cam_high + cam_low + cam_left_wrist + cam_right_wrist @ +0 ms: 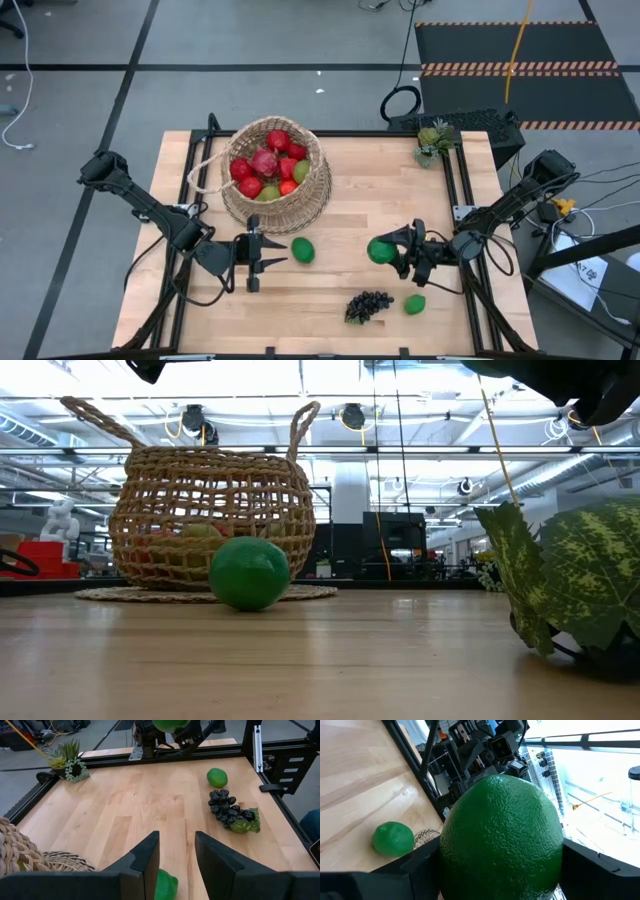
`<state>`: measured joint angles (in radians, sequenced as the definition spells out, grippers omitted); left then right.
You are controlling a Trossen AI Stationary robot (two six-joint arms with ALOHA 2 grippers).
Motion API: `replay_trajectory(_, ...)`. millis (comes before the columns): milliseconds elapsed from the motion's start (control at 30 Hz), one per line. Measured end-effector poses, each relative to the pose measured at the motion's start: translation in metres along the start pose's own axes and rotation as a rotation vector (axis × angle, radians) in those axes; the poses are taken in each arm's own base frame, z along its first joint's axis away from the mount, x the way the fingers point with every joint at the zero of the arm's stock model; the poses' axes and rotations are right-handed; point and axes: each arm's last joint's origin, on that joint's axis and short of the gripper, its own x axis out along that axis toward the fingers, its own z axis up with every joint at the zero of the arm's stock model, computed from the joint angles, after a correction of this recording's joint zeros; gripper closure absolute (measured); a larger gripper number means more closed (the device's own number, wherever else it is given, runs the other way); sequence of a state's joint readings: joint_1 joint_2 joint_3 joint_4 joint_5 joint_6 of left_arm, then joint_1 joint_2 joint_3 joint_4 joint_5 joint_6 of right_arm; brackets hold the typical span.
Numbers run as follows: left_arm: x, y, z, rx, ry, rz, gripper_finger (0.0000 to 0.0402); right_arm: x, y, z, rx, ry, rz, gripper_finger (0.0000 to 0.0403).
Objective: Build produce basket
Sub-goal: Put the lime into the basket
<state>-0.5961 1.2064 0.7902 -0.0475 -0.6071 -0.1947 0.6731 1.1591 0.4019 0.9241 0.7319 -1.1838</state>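
So this one's looking maybe two-thirds done. Starting at the near edge of the pale wooden counter [340,220]: the dark plastic grape bunch with its green leaf [368,305] is lying there untouched, with a small round green lime [415,304] just beside it. Both are waiting to be packed.

A bit further in, the left gripper [268,252] is hovering well above the counter, its fingers narrowed but not clamped on anything, pointing at another round green lime [302,250] sitting just in front of the tips. In the left wrist view that lime is peeking out right under the fingers, but they're not touching it. My guess is it's lining up a grab.

Across from it, the right gripper [388,251] is holding a big bumpy green lime [501,837] off the counter, fingers spread wide around it, arm stretched in from the right side.

Furthest back, the round light-tan woven wicker basket [305,195] is already sitting loaded with red and yellow-green toy fruit [268,165], well apart from both grippers. Four pieces still need to go in.
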Motion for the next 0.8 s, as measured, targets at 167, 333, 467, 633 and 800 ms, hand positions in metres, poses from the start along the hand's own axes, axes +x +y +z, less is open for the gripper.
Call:
replay_trajectory(167, 0.0000, 0.0000, 0.0000, 0.000, 0.000, 0.000, 0.0275, 0.0000, 0.0000, 0.0000, 0.058, 0.000, 0.000, 0.0096)
replay_trajectory(333, 0.0000, 0.0000, 0.0000, 0.000, 0.000, 0.000, 0.0275, 0.0000, 0.0000, 0.0000, 0.164, 0.000, 0.000, 0.0096)
replay_trajectory(467, 0.0000, 0.0000, 0.0000, 0.000, 0.000, 0.000, 0.0275, 0.0000, 0.0000, 0.0000, 0.267, 0.000, 0.000, 0.0096)
replay_trajectory(633, 0.0000, 0.0000, 0.0000, 0.000, 0.000, 0.000, 0.0275, 0.0000, 0.0000, 0.0000, 0.402, 0.000, 0.000, 0.0096)
replay_trajectory(800, 0.0000, 0.0000, 0.0000, 0.000, 0.000, 0.000, 0.0275, 0.0000, 0.0000, 0.0000, 0.630, 0.000, 0.000, 0.0096)
